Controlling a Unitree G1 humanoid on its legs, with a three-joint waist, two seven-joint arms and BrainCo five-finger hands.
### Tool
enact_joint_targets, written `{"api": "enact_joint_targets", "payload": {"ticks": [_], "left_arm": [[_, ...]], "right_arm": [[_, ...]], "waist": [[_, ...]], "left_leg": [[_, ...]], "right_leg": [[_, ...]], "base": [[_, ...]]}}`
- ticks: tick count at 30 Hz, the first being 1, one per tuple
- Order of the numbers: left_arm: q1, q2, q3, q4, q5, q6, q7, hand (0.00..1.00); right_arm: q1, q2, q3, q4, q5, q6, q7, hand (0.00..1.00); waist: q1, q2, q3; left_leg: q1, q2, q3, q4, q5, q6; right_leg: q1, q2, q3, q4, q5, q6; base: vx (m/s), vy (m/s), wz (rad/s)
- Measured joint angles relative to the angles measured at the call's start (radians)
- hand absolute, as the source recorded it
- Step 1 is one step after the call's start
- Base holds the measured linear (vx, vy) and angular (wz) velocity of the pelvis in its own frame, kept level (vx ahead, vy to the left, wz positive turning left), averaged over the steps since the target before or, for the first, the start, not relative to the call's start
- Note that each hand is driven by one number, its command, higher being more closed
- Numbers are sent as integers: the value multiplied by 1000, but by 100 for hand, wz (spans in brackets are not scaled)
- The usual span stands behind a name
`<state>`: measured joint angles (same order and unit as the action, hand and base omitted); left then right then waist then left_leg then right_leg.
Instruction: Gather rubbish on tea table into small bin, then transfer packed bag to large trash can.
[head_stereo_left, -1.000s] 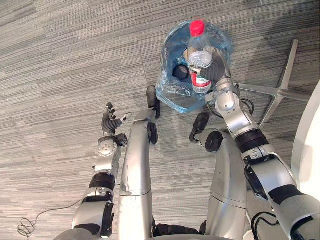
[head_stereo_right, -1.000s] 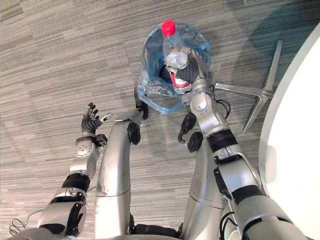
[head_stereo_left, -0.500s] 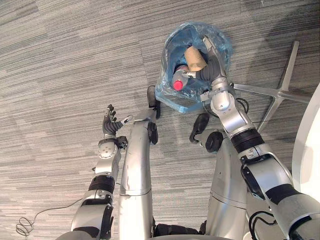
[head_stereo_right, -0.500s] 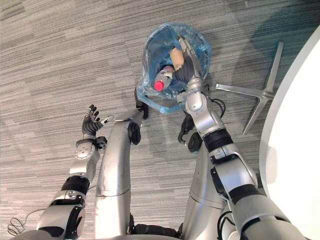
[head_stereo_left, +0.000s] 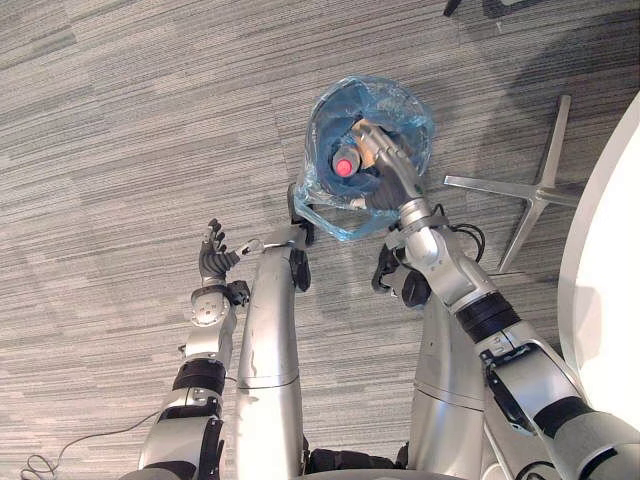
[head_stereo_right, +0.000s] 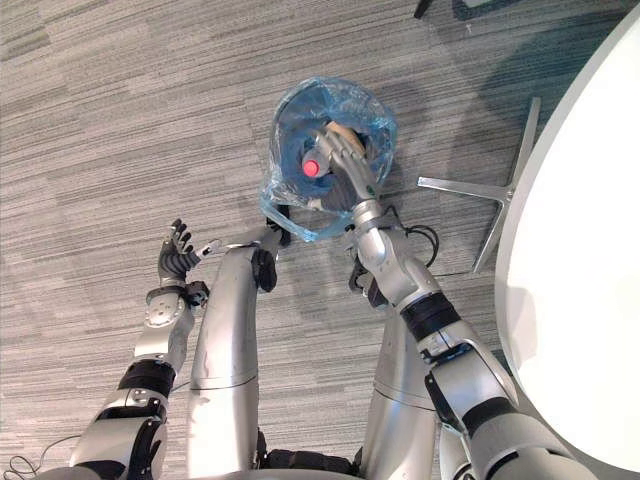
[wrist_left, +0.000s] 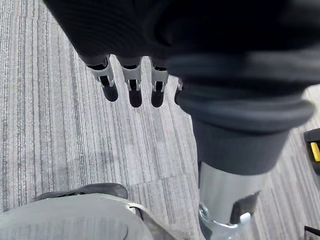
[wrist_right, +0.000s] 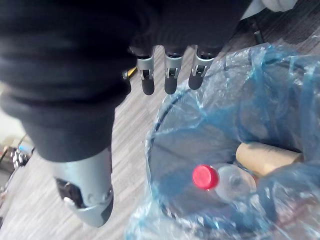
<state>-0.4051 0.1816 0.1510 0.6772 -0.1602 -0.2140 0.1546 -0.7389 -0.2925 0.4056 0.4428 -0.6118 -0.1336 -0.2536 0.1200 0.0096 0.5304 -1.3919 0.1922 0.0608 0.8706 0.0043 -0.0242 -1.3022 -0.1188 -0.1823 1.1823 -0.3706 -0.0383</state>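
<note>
Here, the right robot hand hovers straight-fingered over the bin.

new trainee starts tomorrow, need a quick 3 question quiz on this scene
1. True or false: the bottle stands on the floor beside the bin.
2. Which colour is the bottle's cap? A red, B green, C white.
3. Fill in: the right hand hovers over the bin with its fingers ____.

Key: 1 false, it lies in the bin; 2 A; 3 open.
</note>
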Motion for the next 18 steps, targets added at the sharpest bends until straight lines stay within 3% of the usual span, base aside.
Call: {"api": "enact_joint_targets", "payload": {"ticks": [9,18], "left_arm": [[1,9,2,17,15,-3,0,0],[-2,4,9,36,13,-10,8,0]], "right_arm": [[61,26,46,96,-213,7,23,0],[20,72,35,274,-322,83,-1,0]], "waist": [[-1,-28,-19],[0,-28,-19]], "left_leg": [[10,0,-1,-7,0,0],[11,0,11,-34,1,-1]], "right_leg": [[13,1,-2,-13,1,-2],[9,-4,-7,-28,7,-12]], "base": [[-4,11,-1],[-23,18,3]]}}
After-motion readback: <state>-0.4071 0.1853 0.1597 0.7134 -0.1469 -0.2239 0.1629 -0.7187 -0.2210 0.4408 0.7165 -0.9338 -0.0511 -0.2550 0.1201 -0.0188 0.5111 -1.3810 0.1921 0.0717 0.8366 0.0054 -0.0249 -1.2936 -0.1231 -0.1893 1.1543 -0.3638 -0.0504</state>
